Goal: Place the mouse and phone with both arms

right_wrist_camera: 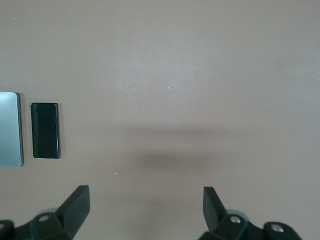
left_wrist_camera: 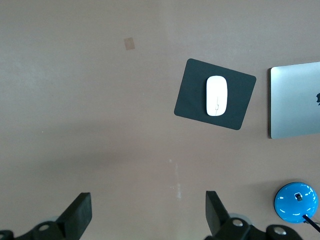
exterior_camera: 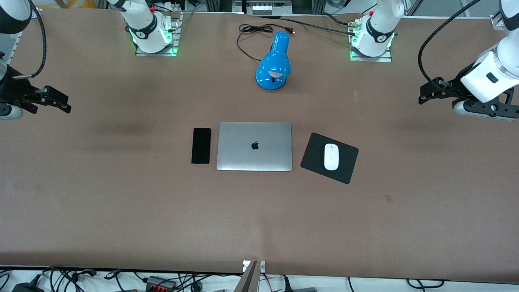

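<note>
Over the right arm's end of the table hangs the right gripper (exterior_camera: 48, 99), its jaws wide apart and holding nothing in the right wrist view — that arm waits well clear of the work. Toward the middle, the phone (exterior_camera: 201, 145), a slim black slab with a glossy face, lies flat just beside the closed silver laptop (exterior_camera: 254, 146), matte metal with rounded corners. Next comes the mouse (exterior_camera: 331, 156), a smooth white oval, resting on the thin black mouse pad (exterior_camera: 314, 156), which sits skewed on the brown table (exterior_camera: 121, 211). At the left arm's end the left gripper (exterior_camera: 436, 91) hovers — jaws spread and empty. Both items look placed already; I judge the task essentially finished, little remaining.
</note>
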### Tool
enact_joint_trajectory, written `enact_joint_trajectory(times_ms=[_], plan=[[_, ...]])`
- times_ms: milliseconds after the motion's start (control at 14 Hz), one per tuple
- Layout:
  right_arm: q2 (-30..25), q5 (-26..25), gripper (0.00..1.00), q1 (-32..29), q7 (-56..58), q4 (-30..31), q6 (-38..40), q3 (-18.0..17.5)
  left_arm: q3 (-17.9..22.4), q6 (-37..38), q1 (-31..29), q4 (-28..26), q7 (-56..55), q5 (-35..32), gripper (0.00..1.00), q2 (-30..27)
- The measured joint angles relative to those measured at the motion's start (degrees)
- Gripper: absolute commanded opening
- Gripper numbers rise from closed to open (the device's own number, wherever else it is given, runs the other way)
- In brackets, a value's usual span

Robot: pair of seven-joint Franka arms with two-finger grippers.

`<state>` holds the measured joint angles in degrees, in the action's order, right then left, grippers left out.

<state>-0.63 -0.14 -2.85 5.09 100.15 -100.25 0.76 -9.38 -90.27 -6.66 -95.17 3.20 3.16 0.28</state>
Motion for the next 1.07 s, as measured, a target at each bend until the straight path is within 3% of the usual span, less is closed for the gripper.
enact_joint_trajectory(times_ms=[1071], plan=[[-0.1, 0.0, 1.00, -1.5, 0.1, -0.1, -0.2, -1.9, 0.0, 0.6, -0.1, 0.0, 0.2, 0.0, 1.00, 0.0]])
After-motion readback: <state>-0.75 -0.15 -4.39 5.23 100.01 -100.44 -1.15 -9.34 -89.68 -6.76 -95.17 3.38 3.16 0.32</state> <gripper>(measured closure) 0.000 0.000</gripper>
